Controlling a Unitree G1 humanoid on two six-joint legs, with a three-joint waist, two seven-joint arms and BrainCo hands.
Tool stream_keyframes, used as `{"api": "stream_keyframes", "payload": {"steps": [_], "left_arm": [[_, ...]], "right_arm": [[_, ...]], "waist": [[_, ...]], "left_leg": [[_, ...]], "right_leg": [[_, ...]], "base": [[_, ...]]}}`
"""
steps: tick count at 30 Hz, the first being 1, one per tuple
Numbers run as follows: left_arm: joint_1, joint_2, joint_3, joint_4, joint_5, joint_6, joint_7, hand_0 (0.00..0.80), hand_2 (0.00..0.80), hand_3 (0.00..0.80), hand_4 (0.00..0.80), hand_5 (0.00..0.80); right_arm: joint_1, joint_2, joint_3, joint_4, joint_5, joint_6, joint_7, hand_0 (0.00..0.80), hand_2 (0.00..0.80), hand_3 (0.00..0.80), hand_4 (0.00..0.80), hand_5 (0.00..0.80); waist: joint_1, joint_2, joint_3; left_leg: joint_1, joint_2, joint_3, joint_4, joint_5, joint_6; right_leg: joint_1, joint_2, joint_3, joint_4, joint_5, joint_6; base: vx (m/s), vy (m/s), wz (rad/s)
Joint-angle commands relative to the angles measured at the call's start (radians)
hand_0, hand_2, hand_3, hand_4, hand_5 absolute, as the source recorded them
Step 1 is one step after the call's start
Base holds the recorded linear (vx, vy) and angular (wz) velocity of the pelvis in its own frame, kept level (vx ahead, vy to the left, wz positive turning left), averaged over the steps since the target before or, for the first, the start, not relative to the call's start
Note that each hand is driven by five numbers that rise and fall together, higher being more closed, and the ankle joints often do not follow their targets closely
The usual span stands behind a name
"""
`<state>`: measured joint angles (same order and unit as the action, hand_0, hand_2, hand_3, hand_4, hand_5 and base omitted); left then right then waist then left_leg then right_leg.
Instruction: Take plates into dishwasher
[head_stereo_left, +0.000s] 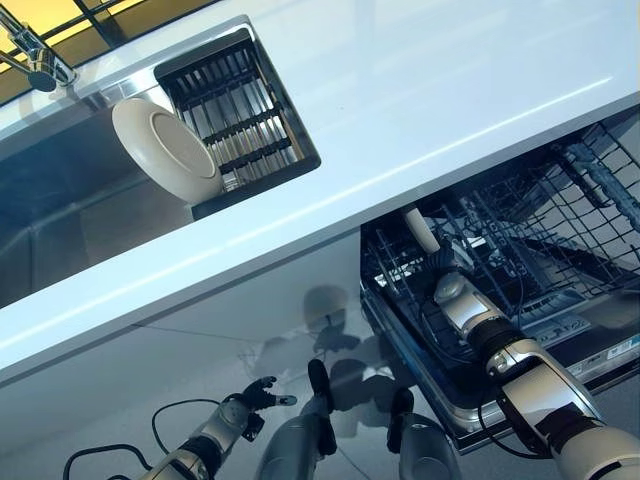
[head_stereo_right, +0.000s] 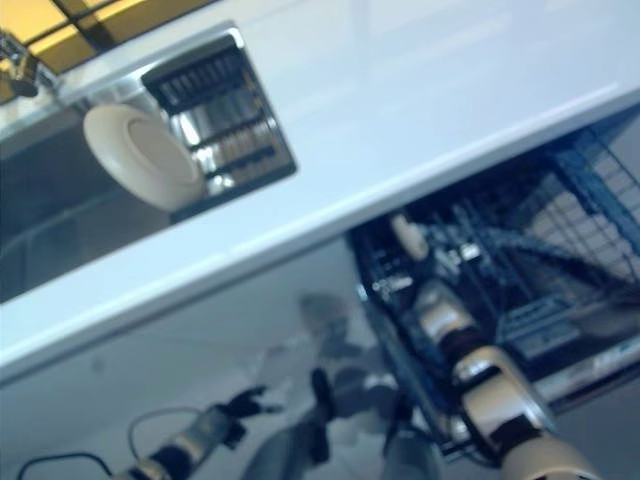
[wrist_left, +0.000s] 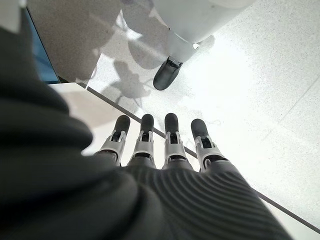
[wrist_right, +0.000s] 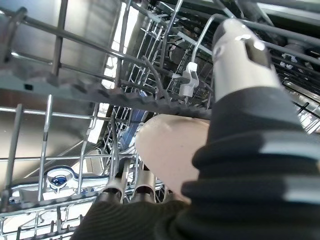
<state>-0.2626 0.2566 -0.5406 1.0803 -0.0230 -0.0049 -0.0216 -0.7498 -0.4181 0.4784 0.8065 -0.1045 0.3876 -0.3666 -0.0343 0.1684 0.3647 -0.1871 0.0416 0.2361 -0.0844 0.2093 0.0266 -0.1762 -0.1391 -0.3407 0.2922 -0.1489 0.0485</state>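
The right hand (head_stereo_left: 452, 288) reaches into the dishwasher rack (head_stereo_left: 560, 210) and is letting go of a cream plate (wrist_right: 170, 150), thumb to one side and fingers to the other. The hand's dark cover hides much of the plate in the right wrist view; in the eye views only the plate's upper edge shows above the hand, among the wire tines. Whether the plate already sits between the tines cannot be told. The rack's far end is cut off by the picture edge. The left hand (wrist_left: 165, 150) hangs low over the floor with straight fingers, holding nothing. A second plate (head_stereo_left: 165, 150) leans in the sink (head_stereo_left: 60, 200) against a dark drain rack (head_stereo_left: 245, 110), well apart from the dishwasher, across the white counter (head_stereo_left: 420, 100).
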Motion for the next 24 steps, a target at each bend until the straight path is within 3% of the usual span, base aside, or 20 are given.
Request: {"api": "stream_keyframes", "payload": {"steps": [1, 16, 24], "left_arm": [[-0.068, 0.019, -0.011, 0.014, 0.002, 0.005, 0.005, 0.000, 0.000, 0.000, 0.000, 0.000], [-0.046, 0.030, 0.018, -0.008, 0.000, 0.019, 0.018, 0.000, 0.000, 0.000, 0.000, 0.000], [-0.021, 0.037, 0.049, -0.016, 0.008, 0.023, 0.028, 0.000, 0.000, 0.000, 0.000, 0.000]], "right_arm": [[-0.029, 0.017, 0.006, -0.007, 0.029, -0.012, -0.017, 0.000, 0.000, 0.000, 0.000, 0.000], [0.022, -0.010, -0.027, -0.202, 0.070, -0.016, -0.120, 0.000, 0.000, 0.000, 0.000, 0.000], [0.116, -0.031, -0.097, -0.366, 0.060, -0.068, -0.168, 0.000, 0.000, 0.000, 0.000, 0.000]], "waist": [[0.045, -0.045, 0.033], [0.029, -0.071, 0.030], [0.010, -0.092, 0.025]], "left_leg": [[0.095, -0.048, -0.017, -0.003, -0.180, -0.004], [0.108, -0.038, -0.003, -0.003, -0.186, -0.003], [0.112, -0.029, 0.008, -0.003, -0.191, -0.001]], "right_leg": [[0.010, 0.045, 0.004, -0.054, -0.004, -0.067], [0.024, 0.055, 0.008, -0.062, -0.003, -0.064], [0.031, 0.065, 0.015, -0.074, 0.000, -0.061]], "base": [[0.000, 0.000, 0.00], [0.000, 0.000, 0.00], [0.000, -0.003, -0.01]]}}
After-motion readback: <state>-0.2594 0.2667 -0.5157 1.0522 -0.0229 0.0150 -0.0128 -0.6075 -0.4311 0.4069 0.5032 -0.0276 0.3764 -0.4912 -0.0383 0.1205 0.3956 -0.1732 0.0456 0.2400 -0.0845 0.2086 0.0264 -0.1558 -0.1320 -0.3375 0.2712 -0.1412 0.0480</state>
